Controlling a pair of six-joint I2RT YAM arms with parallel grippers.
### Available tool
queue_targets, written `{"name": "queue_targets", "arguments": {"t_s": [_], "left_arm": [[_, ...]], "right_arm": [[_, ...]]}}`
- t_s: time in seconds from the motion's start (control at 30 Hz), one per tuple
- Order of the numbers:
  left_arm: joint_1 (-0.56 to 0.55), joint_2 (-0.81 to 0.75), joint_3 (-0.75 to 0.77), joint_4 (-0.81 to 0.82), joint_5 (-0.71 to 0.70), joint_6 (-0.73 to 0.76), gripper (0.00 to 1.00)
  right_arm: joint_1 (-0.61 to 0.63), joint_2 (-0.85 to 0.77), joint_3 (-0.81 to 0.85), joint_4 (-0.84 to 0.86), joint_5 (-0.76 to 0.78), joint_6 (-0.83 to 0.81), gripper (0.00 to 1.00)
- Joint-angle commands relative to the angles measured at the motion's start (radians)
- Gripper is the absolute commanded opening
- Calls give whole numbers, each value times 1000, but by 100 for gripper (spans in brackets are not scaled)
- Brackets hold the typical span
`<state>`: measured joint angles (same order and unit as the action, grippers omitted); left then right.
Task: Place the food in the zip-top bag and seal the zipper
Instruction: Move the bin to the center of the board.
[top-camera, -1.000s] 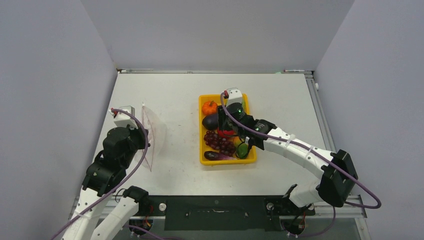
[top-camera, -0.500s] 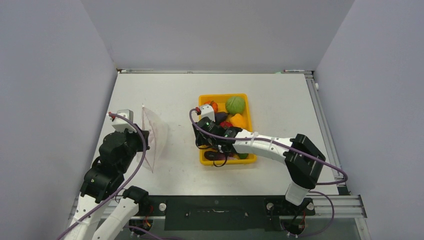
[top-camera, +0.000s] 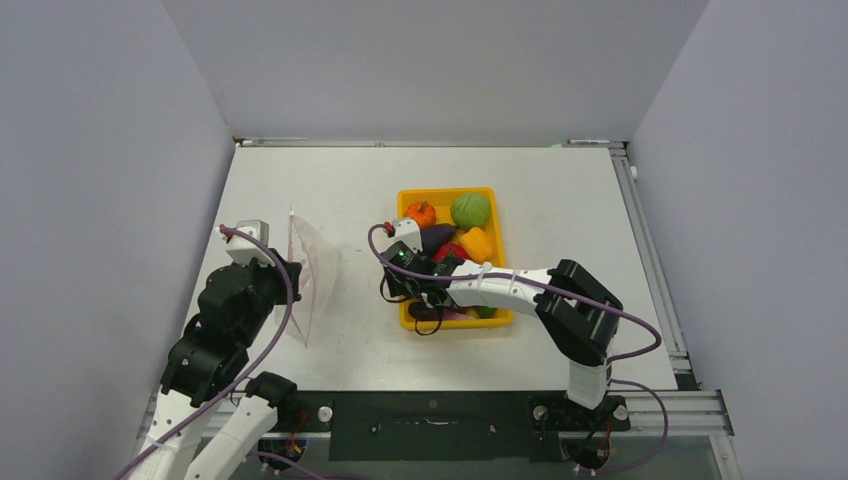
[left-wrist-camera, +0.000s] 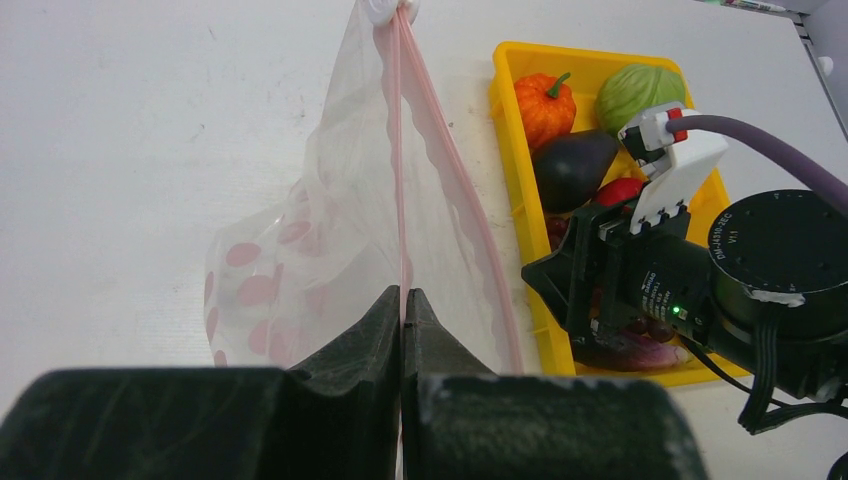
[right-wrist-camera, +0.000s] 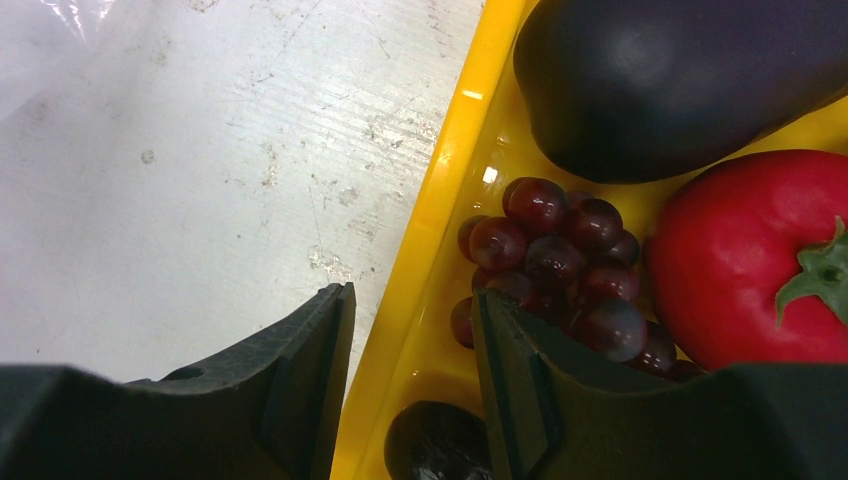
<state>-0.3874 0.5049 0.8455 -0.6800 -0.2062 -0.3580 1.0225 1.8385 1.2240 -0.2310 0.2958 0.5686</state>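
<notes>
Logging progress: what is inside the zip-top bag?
Nothing shows through the zip-top bag; only its dot print and the table behind. Its near end is covered by the left hand. The pumpkin and eggplant lie in the yellow tray.

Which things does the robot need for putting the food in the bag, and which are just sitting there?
For the job: zip-top bag, its zipper, pumpkin, eggplant, grape cluster, tomato, green cabbage, yellow pepper.

Just there: yellow tray, white table.
</notes>
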Motion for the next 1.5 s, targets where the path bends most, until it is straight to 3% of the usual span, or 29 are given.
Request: {"name": "queue_targets", "arguments": {"t_s": [0.0, 0.17, 0.53, 1.3, 1.33, 1.47], "left_arm": [[-5, -6, -3, 59, 14, 4, 0], [-5, -1, -4, 59, 11, 4, 0], [-5, 32, -3, 59, 35, 6, 0], [-5, 121, 7, 59, 47, -58, 0], [-5, 127, 8, 62, 47, -62, 0], [-6, 149, 11, 64, 42, -81, 0]], "right_arm": [[5, 21, 52, 29, 61, 17, 44], [6, 29, 42, 24, 94, 14, 28], [-25, -40, -52, 29, 183, 0, 5], [-199, -287, -312, 74, 195, -29, 6], [-197, -296, -309, 71, 192, -29, 7], [-197, -359, -298, 64, 176, -35, 30]]}}
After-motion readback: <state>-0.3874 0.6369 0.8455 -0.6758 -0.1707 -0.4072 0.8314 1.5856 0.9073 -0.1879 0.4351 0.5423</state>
